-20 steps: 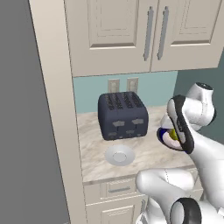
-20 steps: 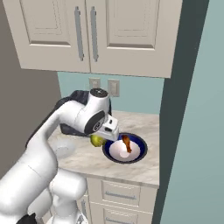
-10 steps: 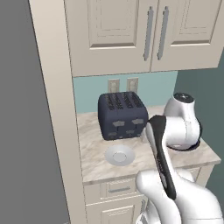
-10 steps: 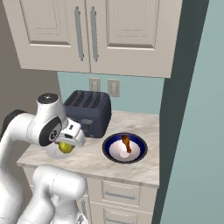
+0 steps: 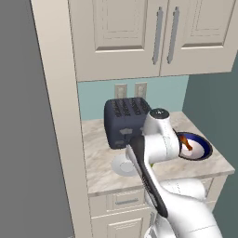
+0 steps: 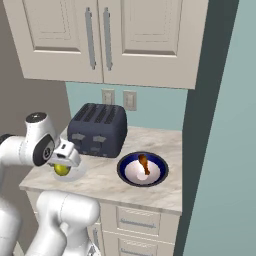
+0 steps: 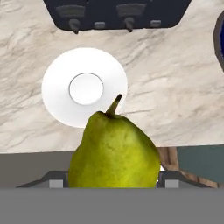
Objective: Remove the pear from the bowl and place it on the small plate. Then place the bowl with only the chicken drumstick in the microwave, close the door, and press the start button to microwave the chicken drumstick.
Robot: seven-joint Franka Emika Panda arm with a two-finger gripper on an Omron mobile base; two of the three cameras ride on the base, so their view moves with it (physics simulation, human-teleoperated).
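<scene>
Currently: pear (image 7: 113,151) clamped between the gripper (image 6: 62,167) fingers, hanging above the small plate (image 7: 61,103)
I judge it off-centre toward the plate's near rim; letting go here could roll it onto the counter (image 7: 175,92). Chicken drumstick (image 6: 144,164) lies alone in the bowl (image 6: 125,161)

Pear (image 7: 113,151): yellow-green, stem toward the plate, off the counter above the near edge of the small plate (image 7: 85,87). Plate: white, round, bare, in front of the toaster. Bowl (image 6: 142,169): blue rim, white inside, right of plate, with the reddish-brown drumstick (image 6: 144,163) lying inside.
</scene>
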